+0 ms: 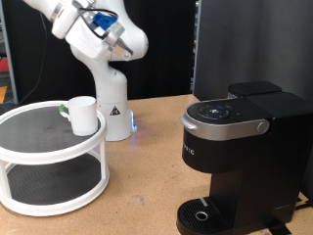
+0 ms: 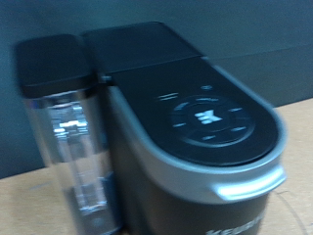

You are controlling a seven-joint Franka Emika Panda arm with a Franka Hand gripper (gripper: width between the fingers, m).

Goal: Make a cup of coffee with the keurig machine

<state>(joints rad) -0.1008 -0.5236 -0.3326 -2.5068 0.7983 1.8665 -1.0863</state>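
Note:
The white cup (image 1: 83,115) stands upright on the top tier of a white two-tier round stand (image 1: 29,147) at the exterior view's left. The black keurig machine (image 1: 235,147) stands at the exterior view's right, lid shut, silver-grey handle (image 1: 256,127) forward, round drip base (image 1: 201,215) bare. The white arm's hand (image 1: 98,27) is raised at the exterior view's top left, well above the cup and apart from the machine; the silver fingers show at its tip. The wrist view looks down on the machine's lid and buttons (image 2: 205,116) and its clear water tank (image 2: 73,147). The gripper is not seen there.
The arm's white base (image 1: 112,103) stands on the wooden table behind the stand. A dark panel (image 1: 254,44) rises behind the machine. The stand's lower tier (image 1: 54,181) holds nothing visible.

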